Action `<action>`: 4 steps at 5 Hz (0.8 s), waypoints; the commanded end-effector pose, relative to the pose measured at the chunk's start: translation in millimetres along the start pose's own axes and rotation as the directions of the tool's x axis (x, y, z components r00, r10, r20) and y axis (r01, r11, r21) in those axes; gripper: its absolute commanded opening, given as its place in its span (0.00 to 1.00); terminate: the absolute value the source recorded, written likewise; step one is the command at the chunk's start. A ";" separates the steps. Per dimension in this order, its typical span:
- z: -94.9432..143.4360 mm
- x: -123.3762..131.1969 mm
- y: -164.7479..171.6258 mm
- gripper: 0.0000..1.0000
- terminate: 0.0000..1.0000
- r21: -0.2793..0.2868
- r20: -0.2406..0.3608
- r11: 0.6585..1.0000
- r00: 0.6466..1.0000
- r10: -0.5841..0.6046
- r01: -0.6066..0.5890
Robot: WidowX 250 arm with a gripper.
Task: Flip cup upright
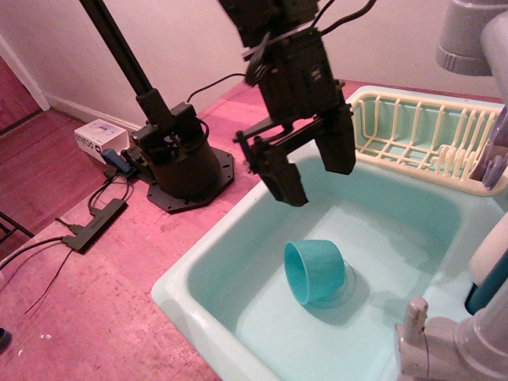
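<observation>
The teal cup (pixel 314 271) lies on its side on the floor of the mint-green sink basin (pixel 198 270), its open rim facing left toward me. My gripper (pixel 311 176) hangs above the basin, over and slightly behind the cup, clear of it. Its two black fingers (pixel 279 173) are spread wide apart and hold nothing.
A cream dish rack (pixel 421 135) sits at the back right of the sink. A faucet (pixel 429 345) and bottles stand at the right edge. The arm's black base (pixel 178 163), cables and a small box (pixel 99 136) are on the pink tabletop at left.
</observation>
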State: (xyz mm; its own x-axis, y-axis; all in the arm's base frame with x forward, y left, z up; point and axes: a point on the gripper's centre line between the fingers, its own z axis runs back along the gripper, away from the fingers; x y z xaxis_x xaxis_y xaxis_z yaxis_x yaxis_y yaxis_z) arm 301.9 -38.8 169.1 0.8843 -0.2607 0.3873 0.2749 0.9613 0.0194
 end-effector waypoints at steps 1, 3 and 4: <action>11.6 5.9 -17.1 1.00 0.00 0.061 -0.006 0.996 0.998 -0.064 0.064; 3.0 -12.4 -34.4 1.00 0.00 0.074 -0.033 0.996 0.998 -0.049 0.051; -4.3 -18.9 -43.4 1.00 0.00 0.125 -0.076 0.992 0.997 -0.019 0.028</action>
State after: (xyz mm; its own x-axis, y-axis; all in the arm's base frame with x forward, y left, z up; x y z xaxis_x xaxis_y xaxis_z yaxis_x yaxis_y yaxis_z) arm 276.1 -76.8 138.6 0.9258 -0.2717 0.2628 0.2287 0.9561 0.1830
